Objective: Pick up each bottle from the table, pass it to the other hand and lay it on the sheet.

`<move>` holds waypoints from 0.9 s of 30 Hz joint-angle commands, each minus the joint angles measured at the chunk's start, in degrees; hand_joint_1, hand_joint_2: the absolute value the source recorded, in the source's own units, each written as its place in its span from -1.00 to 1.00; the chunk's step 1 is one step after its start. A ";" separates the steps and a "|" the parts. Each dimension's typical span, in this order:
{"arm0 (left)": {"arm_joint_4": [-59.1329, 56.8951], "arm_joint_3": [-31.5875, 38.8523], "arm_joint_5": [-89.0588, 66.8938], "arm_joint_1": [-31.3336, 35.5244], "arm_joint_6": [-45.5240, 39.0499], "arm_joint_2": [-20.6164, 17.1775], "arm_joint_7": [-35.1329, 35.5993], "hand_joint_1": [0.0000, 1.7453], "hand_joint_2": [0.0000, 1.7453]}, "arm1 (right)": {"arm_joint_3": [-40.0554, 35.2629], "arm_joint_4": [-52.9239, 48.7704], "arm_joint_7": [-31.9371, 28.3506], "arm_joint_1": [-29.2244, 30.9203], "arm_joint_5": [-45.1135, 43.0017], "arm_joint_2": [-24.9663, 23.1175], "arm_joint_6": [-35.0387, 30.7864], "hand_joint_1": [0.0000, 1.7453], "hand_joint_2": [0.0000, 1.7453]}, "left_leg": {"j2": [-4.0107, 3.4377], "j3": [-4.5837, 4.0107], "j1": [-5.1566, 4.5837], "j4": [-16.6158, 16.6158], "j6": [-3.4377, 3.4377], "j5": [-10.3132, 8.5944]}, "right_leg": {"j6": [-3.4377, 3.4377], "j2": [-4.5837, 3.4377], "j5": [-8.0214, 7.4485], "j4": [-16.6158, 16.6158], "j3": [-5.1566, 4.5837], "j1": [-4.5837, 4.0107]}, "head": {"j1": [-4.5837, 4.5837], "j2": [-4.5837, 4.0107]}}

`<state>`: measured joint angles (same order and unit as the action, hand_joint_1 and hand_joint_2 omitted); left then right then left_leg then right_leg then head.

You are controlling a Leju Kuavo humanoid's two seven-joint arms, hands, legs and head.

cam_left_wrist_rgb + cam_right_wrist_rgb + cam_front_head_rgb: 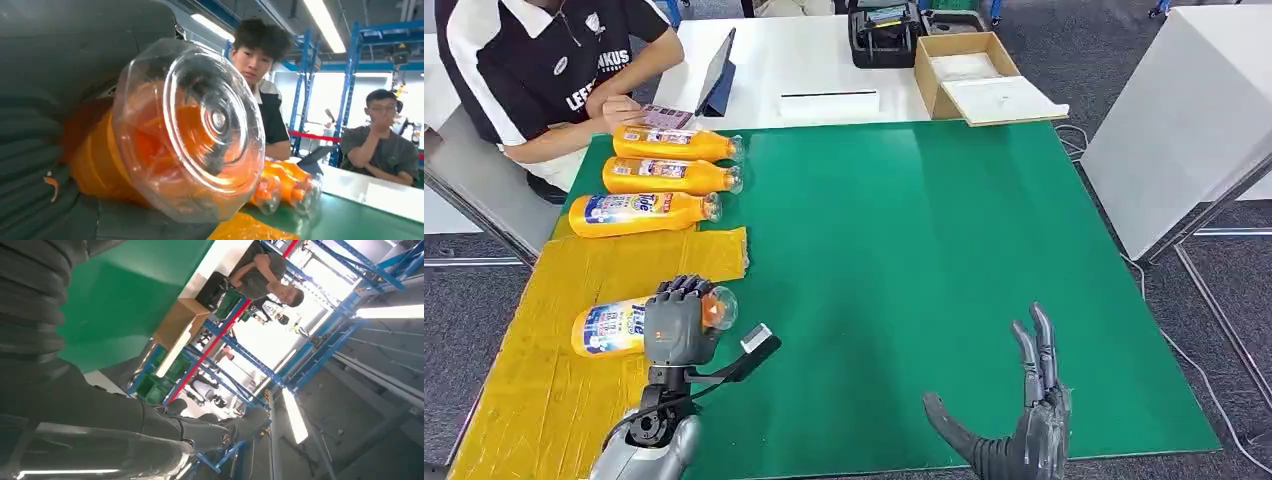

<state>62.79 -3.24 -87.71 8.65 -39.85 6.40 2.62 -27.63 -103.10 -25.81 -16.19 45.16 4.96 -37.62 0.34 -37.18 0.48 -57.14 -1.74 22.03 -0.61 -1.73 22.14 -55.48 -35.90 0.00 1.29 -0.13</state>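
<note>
covering the table, green mat point(944, 270), yellow sheet point(544, 390), blue racking point(350, 65) behind

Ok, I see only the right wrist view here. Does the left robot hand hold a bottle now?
Observer: Yes. The left robot hand grips an orange bottle above the yellow sheet. I cannot tell if the bottle touches the sheet.
Operator: Which way does this bottle point?
Observer: It lies on its side, and its clear cap points to the robot's right, toward the green table.
Operator: And are other bottles there?
Observer: Three more bottles lie side by side near the far end of the sheet, in front of a seated person.
</note>
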 commanded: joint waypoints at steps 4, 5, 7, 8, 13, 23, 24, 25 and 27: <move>-13.72 -12.99 -2.29 7.28 -0.15 -7.85 14.61 1.00 1.00 | -5.56 4.00 5.42 4.71 2.72 1.18 -2.38 -1.00 1.00 | -0.06 0.38 -0.05 0.05 0.13 0.11 | 0.00 0.13 0.12 -0.01 0.36 0.04 | 0.00 0.00; -15.67 -14.59 -2.29 8.67 -0.15 -8.80 17.12 1.00 1.00 | -5.76 4.73 5.84 5.59 2.56 1.11 -2.27 -1.00 1.00 | -0.06 0.47 -0.07 0.04 0.13 0.16 | 0.00 0.16 0.16 -0.04 0.43 0.05 | 0.00 0.00; -18.58 -14.09 -2.29 10.47 -0.15 -8.63 17.76 1.00 1.00 | -5.60 4.92 6.02 6.45 2.24 0.86 -1.45 -1.00 1.00 | -0.02 0.34 -0.02 0.09 0.07 0.10 | -0.01 0.15 0.08 0.03 0.32 0.02 | -0.02 0.00; -19.91 -15.82 -2.29 11.56 -0.15 -9.39 19.21 1.00 1.00 | -5.45 4.82 5.94 6.57 2.14 0.71 -1.01 -1.00 1.00 | -0.01 0.41 -0.03 0.08 0.09 0.12 | -0.01 0.19 0.10 0.01 0.39 0.02 | 0.00 0.00; -30.45 -14.43 -2.29 17.99 -0.13 -8.45 20.91 1.00 1.00 | -4.78 5.16 5.50 6.46 0.83 0.47 0.53 -1.00 1.00 | 0.10 0.32 0.01 0.05 0.11 0.01 | -0.08 0.28 0.04 0.00 0.32 -0.01 | 0.00 0.00; -33.91 -8.76 -1.25 19.09 -0.15 -6.50 15.04 1.00 1.00 | -3.89 4.37 5.44 6.11 0.47 0.29 1.70 -1.00 1.00 | -0.01 0.24 0.00 0.02 0.18 -0.05 | -0.09 0.12 0.01 -0.01 0.24 -0.01 | -0.02 0.00; -33.57 -6.15 -0.45 18.73 0.05 -5.70 12.27 -1.00 1.00 | -3.30 4.14 5.59 6.04 0.76 -0.10 2.35 -1.00 1.00 | -0.02 0.24 -0.02 0.02 0.18 -0.05 | -0.09 0.12 0.02 -0.01 0.24 0.01 | 0.00 0.00; -33.41 -4.85 0.36 18.43 0.55 -5.24 11.22 -1.00 1.00 | -3.03 3.99 5.64 6.09 1.02 -0.35 2.79 -1.00 1.00 | -0.02 0.16 0.00 0.03 0.15 -0.08 | -0.09 0.09 -0.02 0.00 0.16 0.00 | -0.02 0.00; -32.44 -1.11 3.25 17.49 3.24 -4.16 6.42 -1.00 1.00 | -2.02 3.40 5.72 6.21 1.60 -1.19 4.60 -1.00 1.00 | 0.00 0.41 -0.05 -0.03 0.21 0.06 | -0.06 0.22 0.13 -0.07 0.42 0.03 | -0.02 0.00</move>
<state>35.26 -13.38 -88.68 25.26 -39.85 -0.90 16.55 -31.65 -101.00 -20.37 -11.39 45.83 5.25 -35.93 0.31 -37.17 0.51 -57.13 -1.65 21.91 -0.73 -1.74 22.06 -55.50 -35.91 -0.02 1.27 -0.13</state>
